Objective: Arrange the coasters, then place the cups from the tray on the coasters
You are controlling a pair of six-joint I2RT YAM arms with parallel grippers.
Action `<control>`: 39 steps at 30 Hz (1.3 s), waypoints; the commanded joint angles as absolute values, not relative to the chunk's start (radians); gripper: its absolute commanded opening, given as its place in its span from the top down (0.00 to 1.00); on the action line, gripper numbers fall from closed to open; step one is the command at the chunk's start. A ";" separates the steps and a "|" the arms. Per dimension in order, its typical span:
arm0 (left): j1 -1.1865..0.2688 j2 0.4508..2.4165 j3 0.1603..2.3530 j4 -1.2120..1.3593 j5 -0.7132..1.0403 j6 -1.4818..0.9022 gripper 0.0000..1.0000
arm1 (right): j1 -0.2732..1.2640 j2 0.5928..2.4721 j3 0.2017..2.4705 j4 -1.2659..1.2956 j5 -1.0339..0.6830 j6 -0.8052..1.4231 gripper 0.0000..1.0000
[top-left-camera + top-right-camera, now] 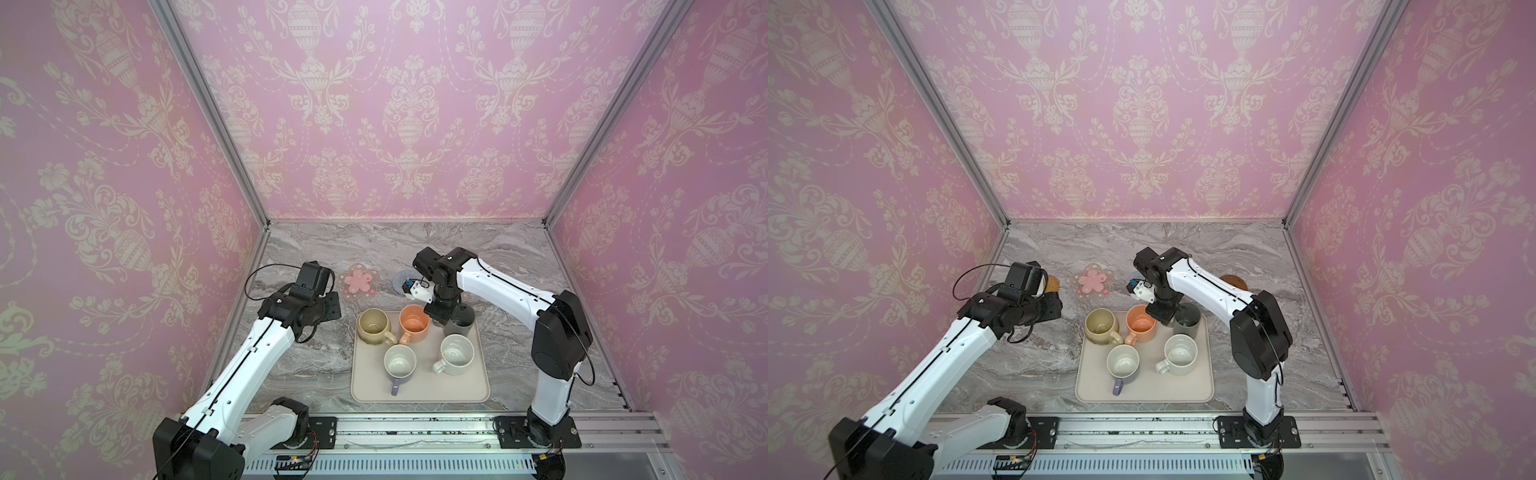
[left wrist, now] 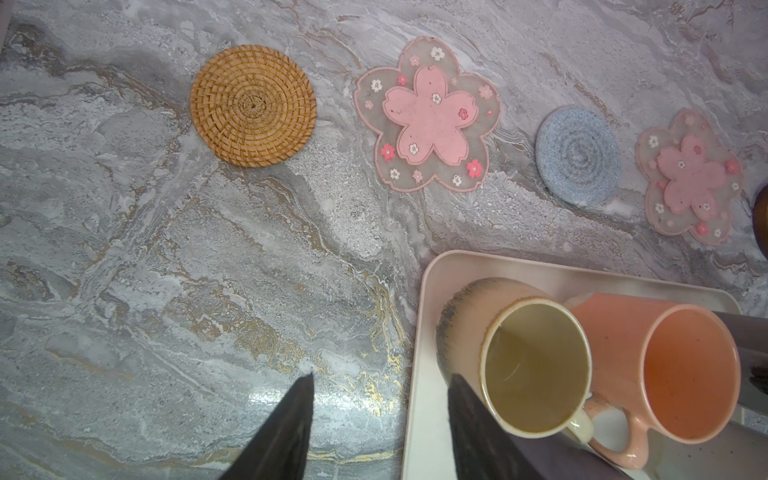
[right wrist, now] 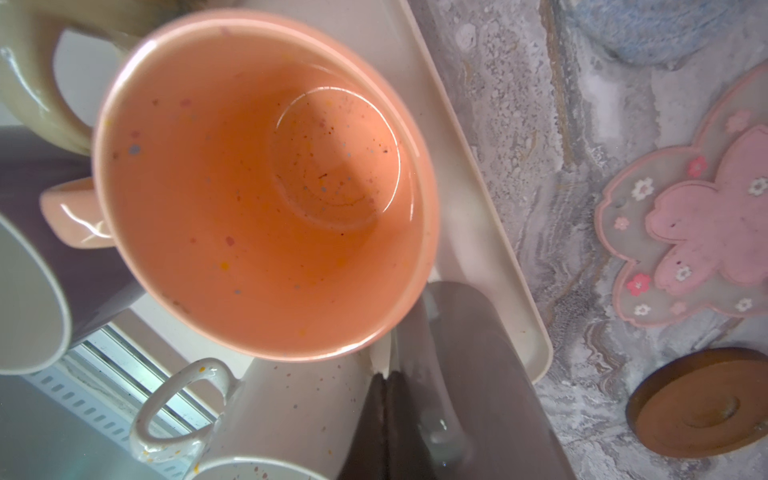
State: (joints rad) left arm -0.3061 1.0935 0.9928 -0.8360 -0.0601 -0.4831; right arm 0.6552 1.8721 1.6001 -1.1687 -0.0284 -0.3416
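The cream tray [image 1: 419,392] holds several cups: beige-yellow [image 1: 374,326], peach-orange [image 1: 414,322], dark grey [image 1: 459,322], speckled white [image 1: 456,353] and lavender [image 1: 400,361]. Behind it lie the coasters in a row: rattan [image 2: 252,106], a flower one [image 2: 428,114], blue-grey [image 2: 577,156], another flower one [image 2: 690,174] and a brown wooden disc [image 3: 702,407]. My left gripper [image 2: 380,380] is open over the tray's left rim, clear of the beige-yellow cup. My right gripper [image 3: 384,376] is shut, low between the peach-orange cup [image 3: 266,187] and the dark grey cup [image 3: 478,374], with nothing seen between its fingers.
Pink patterned walls close in the marble table [image 1: 299,357] on three sides. A metal rail [image 1: 415,428] with both arm bases runs along the front edge. Bare marble lies left of the tray and behind the coaster row.
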 commanded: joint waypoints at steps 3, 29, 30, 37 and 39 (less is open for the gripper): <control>-0.310 1.089 1.022 -0.860 -0.086 -0.466 0.45 | 0.618 1.890 1.625 -1.191 -0.002 -0.362 1.00; -0.310 1.053 0.996 -0.891 -0.106 -0.471 0.44 | 0.505 1.997 1.738 -1.195 0.023 -0.163 1.00; -0.311 1.048 0.997 -0.893 -0.106 -0.471 0.44 | 0.498 1.992 1.732 -1.193 0.019 -0.154 1.00; -0.310 1.032 0.997 -0.897 -0.107 -0.471 0.44 | 0.433 1.947 1.676 -1.153 -0.019 -0.082 1.00; -0.310 1.031 0.994 -0.895 -0.103 -0.472 0.44 | 0.412 1.932 1.654 -1.140 -0.035 -0.061 1.00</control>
State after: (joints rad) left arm -0.3061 1.0466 0.9924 -0.8623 -0.0856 -0.4835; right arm 0.4377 1.9766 1.6855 -1.1393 -0.0124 -0.1200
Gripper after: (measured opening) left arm 0.559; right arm 0.042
